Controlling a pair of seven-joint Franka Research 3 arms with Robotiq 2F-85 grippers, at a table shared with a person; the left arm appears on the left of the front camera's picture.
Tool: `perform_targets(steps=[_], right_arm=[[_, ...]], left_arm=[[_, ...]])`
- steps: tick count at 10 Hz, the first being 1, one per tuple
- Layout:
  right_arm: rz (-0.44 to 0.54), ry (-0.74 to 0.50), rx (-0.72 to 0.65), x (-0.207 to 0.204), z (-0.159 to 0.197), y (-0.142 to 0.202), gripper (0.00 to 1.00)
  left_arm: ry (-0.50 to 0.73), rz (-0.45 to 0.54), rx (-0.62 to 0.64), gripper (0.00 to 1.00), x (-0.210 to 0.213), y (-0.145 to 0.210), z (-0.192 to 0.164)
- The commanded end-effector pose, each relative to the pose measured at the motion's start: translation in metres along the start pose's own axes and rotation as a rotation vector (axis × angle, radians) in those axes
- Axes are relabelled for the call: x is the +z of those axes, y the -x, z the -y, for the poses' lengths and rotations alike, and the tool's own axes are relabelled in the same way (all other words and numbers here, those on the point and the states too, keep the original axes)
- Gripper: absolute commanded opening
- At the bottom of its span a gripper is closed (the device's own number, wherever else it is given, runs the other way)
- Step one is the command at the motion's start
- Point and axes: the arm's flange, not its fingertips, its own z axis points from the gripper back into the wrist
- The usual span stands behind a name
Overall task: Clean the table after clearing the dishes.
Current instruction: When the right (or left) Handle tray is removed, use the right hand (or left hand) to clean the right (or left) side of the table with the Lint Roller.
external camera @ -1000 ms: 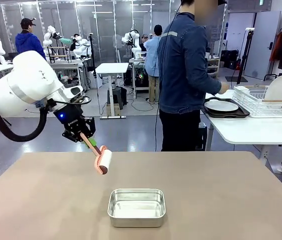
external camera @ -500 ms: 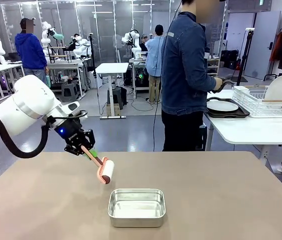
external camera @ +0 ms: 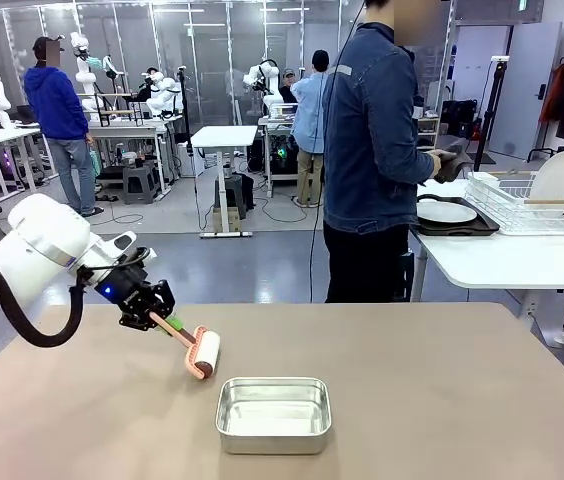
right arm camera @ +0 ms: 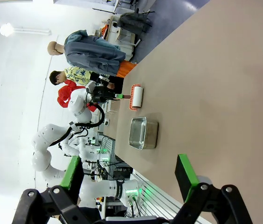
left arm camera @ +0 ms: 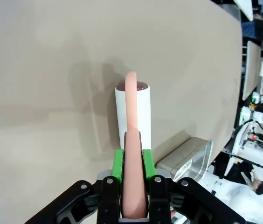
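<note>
Lint roller [external camera: 202, 352] lowered onto table [external camera: 442, 400], left of pan [external camera: 273, 413]. Pinched in left gripper [external camera: 154, 318]; right gripper [right arm camera: 127, 179] spread, idle. Rolling seems imminent.

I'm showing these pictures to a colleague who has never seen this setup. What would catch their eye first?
Probably the left gripper, shut on the pink handle of a white lint roller low over the tan table, left of the middle. Just right of it sits a steel pan. Beyond the far edge, a person in a denim jacket stands turned toward a side table with a plate on a dark tray.
</note>
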Motion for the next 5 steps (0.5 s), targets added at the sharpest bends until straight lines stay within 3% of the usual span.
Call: perform_targets(steps=[1,2,4,5], right_arm=[[0.003,-0.006,0.008,-0.001,-0.003,0.0,1.0],[0.003,-0.006,0.008,-0.001,-0.003,0.0,1.0],[0.003,-0.006,0.008,-0.001,-0.003,0.0,1.0],[0.003,-0.006,0.008,-0.001,-0.003,0.0,1.0]], left_arm=[[-0.019,0.042,0.011,0.2,0.0,0.0,-0.03],[-0.09,0.143,0.043,0.2,0.007,0.001,-0.045],[-0.135,0.169,0.107,0.2,0.029,0.012,-0.075],[-0.213,0.203,0.139,0.2,0.045,0.018,-0.093]])
